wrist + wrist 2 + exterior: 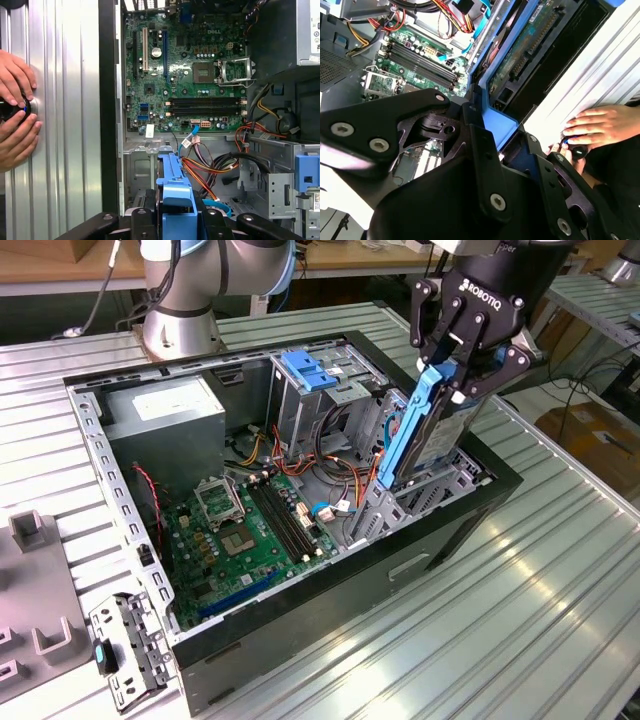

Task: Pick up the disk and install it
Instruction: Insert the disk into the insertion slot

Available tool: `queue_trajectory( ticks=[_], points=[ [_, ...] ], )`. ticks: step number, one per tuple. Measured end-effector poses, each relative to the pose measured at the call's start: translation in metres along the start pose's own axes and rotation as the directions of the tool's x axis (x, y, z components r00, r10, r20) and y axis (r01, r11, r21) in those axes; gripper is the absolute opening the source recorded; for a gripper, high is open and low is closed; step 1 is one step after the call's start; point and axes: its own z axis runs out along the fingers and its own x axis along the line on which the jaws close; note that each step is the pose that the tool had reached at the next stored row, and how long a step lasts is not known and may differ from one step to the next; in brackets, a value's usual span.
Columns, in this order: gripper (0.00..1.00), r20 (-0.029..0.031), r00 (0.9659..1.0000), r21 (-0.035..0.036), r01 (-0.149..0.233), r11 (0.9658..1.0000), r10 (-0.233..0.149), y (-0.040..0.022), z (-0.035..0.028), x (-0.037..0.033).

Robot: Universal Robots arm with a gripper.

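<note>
The disk [448, 435] stands on edge with its blue side rail [405, 435] facing the exterior view's left. My gripper [455, 375] is shut on its upper end. The disk's lower end sits in the grey drive bay [420, 495] at the exterior view's right end of the open computer case [330, 600]. In the second wrist view the disk's green circuit-board side [530, 45] and blue rail [497, 125] run away from my black fingers [480, 150]. In the first wrist view the blue rail [175, 185] rises between the fingers [142, 225].
Inside the case are a green motherboard [240, 530], a grey power supply with a white sticker [165, 420], a tall cage with a light-blue cap [305, 370] and coloured cables [330, 465]. A person's hands [15, 110] rest on the ribbed metal table [540, 590], around a small black device.
</note>
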Motion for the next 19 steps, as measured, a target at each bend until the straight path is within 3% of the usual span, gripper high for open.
queue_trajectory(
  ticks=[1,11,19],
  points=[
    [0.37,-0.0046,1.0000,0.0000,0.000,1.0000,0.000,0.0000,0.0000,0.0000],
    [0.37,-0.0048,1.0000,0.0001,0.000,1.0000,0.000,0.0001,0.0000,-0.0033],
    [0.37,-0.0048,1.0000,0.0001,0.000,1.0000,0.000,0.0001,0.0045,-0.0036]
  ],
)
